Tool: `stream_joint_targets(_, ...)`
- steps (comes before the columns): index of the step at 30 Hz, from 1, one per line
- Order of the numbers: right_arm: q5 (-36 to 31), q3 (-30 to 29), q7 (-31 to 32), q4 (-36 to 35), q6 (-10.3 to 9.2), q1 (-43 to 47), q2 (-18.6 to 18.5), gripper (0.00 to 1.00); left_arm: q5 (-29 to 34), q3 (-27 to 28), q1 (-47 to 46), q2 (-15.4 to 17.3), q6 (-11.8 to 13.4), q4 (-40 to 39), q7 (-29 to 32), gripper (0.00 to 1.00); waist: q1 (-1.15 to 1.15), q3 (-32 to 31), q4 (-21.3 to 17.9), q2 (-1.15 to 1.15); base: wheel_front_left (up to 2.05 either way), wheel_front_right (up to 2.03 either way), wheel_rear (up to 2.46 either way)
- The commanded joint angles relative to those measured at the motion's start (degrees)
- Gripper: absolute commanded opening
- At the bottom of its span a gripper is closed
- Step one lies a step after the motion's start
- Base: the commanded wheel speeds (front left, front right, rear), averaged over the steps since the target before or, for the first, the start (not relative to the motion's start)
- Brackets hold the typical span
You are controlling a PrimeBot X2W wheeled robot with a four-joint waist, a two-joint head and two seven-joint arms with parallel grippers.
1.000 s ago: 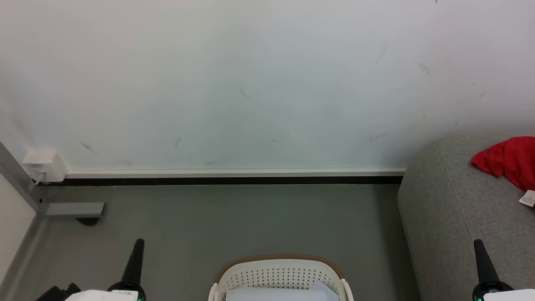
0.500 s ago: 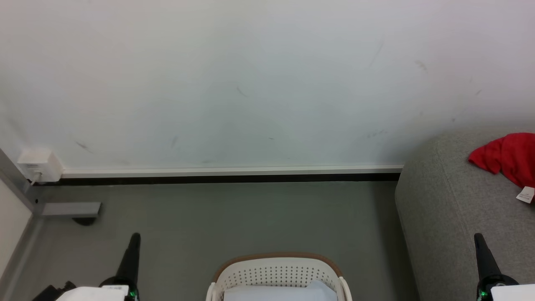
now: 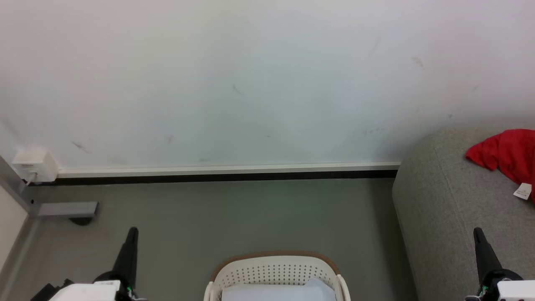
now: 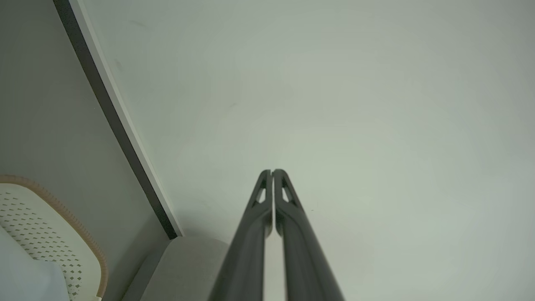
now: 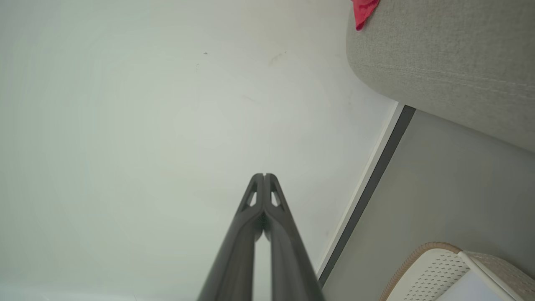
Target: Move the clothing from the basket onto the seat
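The red clothing [image 3: 508,152] lies crumpled on top of the grey seat [image 3: 443,200] at the far right, its small white label tag [image 3: 522,191] resting on the upholstery at its near edge. The basket [image 3: 273,271] stands on the grey floor [image 3: 250,213] at near centre, to the left of the seat and apart from it, with a pale cloth [image 3: 278,292] inside. The left gripper [image 3: 133,230] hovers to the basket's left and the right gripper [image 3: 477,232] in front of the seat's side. Both point toward the white wall [image 3: 250,83], each with its jaws pressed together on nothing. A small white box [image 3: 34,165] sits at the wall's foot, far left.
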Motion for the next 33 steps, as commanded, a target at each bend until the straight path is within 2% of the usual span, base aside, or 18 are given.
stream_joint_targets(1, 1.04, -0.24, 0.31, -0.45, -0.1, -0.99, -0.48, 0.0, -0.79, 0.37, -0.59, 0.15, -0.3, -0.25, 0.31, 0.0, 0.0, 0.02, -0.02, 0.0, 0.0, 0.0, 0.0)
stream_joint_targets(14, 6.06, -0.44, 1.57, -0.53, -0.12, -1.7, -0.48, 0.0, -5.97, 1.02, -1.12, 0.1, -0.36, -0.39, 1.6, 0.0, 0.0, 0.43, -0.54, 0.0, 0.0, 0.0, 0.0)
stream_joint_targets(33, 5.88, -0.42, 1.6, -0.51, -0.12, -1.68, -0.47, 0.0, -5.95, 0.99, -1.1, 0.1, -0.35, -0.4, 1.65, 0.0, 0.0, 0.45, -0.56, 0.0, 0.0, 0.0, 0.0)
